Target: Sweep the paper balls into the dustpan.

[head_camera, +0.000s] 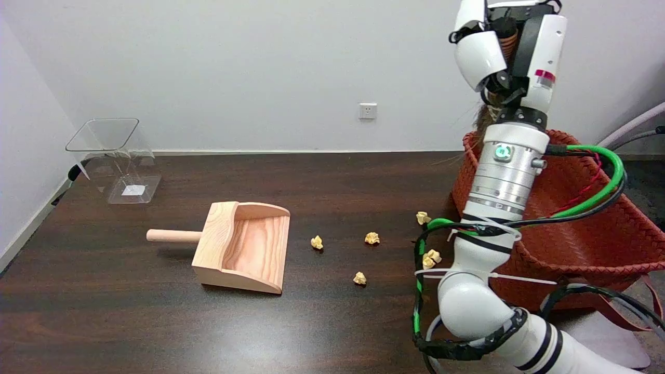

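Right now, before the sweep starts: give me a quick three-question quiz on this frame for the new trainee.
1. True or false: one of the paper balls already lies in the dustpan.
2. The dustpan's handle points toward the picture's: A) left B) right C) near edge.
3. What does the right hand hold, raised above the woven basket?

Key:
1. False; all the balls lie on the table, to the picture's right of the dustpan.
2. A.
3. A brush, with its brown bristles hanging below the hand.
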`<action>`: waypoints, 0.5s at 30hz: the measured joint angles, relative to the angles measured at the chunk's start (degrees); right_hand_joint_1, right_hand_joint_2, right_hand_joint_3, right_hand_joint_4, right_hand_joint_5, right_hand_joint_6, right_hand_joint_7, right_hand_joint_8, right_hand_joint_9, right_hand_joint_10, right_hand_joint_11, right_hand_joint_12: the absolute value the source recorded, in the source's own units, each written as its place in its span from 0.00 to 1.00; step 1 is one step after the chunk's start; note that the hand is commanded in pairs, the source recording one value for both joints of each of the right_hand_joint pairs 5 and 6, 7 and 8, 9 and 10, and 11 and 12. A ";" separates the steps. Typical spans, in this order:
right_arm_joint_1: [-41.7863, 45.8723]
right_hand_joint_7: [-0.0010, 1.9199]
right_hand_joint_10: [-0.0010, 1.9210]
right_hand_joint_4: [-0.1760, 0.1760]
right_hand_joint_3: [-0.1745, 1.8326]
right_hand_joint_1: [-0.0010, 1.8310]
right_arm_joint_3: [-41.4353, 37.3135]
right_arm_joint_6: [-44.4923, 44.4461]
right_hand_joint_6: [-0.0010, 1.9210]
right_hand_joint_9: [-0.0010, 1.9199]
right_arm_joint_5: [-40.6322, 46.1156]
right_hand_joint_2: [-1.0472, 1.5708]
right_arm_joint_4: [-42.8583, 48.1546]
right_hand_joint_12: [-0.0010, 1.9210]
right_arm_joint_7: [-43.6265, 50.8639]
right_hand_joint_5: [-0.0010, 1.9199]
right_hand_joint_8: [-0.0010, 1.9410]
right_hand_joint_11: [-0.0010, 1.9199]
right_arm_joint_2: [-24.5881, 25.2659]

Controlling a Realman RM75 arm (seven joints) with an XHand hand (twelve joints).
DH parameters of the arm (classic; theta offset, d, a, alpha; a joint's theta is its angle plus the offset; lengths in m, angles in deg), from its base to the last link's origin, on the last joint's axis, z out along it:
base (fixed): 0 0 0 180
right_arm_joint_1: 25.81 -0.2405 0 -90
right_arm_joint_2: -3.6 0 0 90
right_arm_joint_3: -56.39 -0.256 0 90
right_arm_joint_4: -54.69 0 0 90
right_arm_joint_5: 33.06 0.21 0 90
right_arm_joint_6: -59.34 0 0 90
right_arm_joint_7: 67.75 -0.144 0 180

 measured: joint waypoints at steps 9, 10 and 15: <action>-2.17 1.00 1.00 0.50 0.38 0.49 1.64 1.76 1.00 1.00 1.88 1.00 -0.20 1.00 1.70 1.00 0.99 1.00 1.94; -2.35 1.00 1.00 0.50 0.38 0.49 1.85 1.91 1.00 1.00 2.15 1.00 -0.25 1.00 1.82 1.00 0.99 1.00 2.10; -2.78 1.00 1.00 0.50 0.38 0.48 2.81 2.24 1.00 1.00 3.47 1.00 -0.84 1.00 2.28 1.00 0.99 1.00 2.77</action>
